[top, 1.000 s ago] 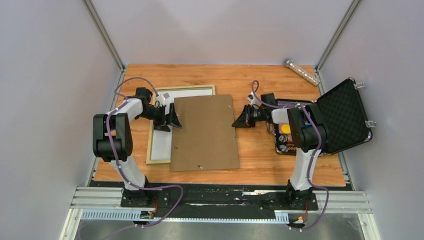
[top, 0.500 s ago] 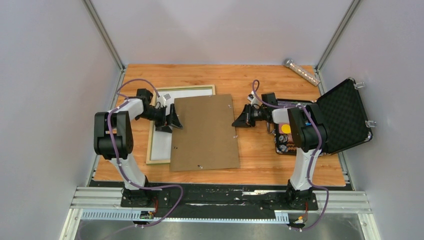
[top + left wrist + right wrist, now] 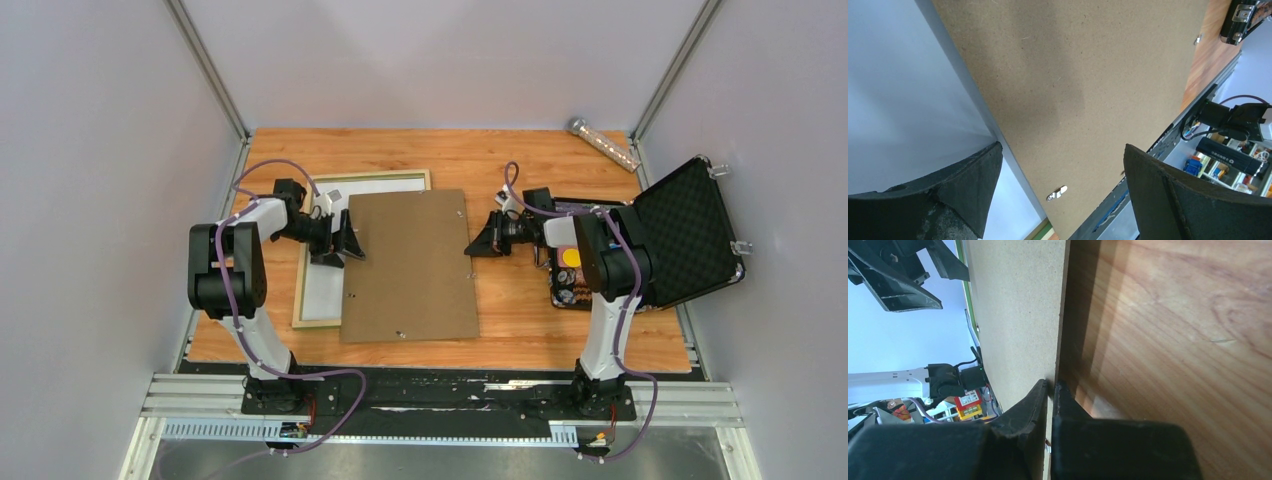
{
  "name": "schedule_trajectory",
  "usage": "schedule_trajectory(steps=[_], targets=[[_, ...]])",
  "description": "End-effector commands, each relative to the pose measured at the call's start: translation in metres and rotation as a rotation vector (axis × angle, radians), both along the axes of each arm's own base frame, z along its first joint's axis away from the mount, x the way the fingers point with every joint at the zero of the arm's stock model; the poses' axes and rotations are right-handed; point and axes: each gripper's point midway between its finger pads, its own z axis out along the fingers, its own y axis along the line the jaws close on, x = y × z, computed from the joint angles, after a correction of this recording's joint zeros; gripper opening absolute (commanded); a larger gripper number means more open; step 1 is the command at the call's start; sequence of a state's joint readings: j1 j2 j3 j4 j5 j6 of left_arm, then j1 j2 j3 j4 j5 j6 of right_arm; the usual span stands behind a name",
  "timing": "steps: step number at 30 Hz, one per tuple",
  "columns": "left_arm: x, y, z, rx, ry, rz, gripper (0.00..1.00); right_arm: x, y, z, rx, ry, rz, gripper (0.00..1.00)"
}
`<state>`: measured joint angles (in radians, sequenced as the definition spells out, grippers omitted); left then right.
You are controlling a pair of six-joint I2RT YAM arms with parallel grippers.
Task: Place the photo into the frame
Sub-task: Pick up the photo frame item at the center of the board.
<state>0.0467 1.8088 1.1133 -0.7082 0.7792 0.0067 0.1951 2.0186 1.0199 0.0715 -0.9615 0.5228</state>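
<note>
The frame (image 3: 303,290) lies back up at the table's left, its pale wood rails showing. The photo (image 3: 325,285) lies inside it, white back up, and also shows in the left wrist view (image 3: 898,100). The brown backing board (image 3: 410,265) lies across the frame's right part and sticks out to the right. My left gripper (image 3: 340,240) is open at the board's left edge, its jaws wide apart over board and photo (image 3: 1063,146). A green bit of the frame (image 3: 1047,233) shows there. My right gripper (image 3: 470,245) is shut on the board's right edge (image 3: 1053,384).
An open black case (image 3: 690,230) with small items inside stands at the right, close behind the right arm. A metallic cylinder (image 3: 603,143) lies at the back right corner. Grey walls enclose the wooden table (image 3: 1173,340) on three sides.
My left gripper has edged slightly right toward the board's left edge. The board and the right gripper have not visibly moved.
</note>
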Motion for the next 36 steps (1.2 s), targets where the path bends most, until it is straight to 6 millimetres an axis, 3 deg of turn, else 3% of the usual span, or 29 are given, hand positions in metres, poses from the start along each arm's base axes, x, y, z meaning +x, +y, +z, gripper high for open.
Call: schedule_trajectory(steps=[1, 15, 36], targets=[[0.002, -0.006, 0.002, -0.059, -0.012, -0.021, 0.97, 0.007, -0.002, -0.004, 0.000, -0.047, 0.008, 0.02], [-0.001, -0.022, 0.020, -0.210, -0.027, -0.062, 0.93, 0.006, -0.002, -0.011, 0.000, -0.021, 0.009, 0.02], [0.008, -0.044, 0.074, -0.494, -0.163, -0.157, 0.69, 0.011, 0.011, 0.003, 0.082, -0.008, 0.045, 0.02]])
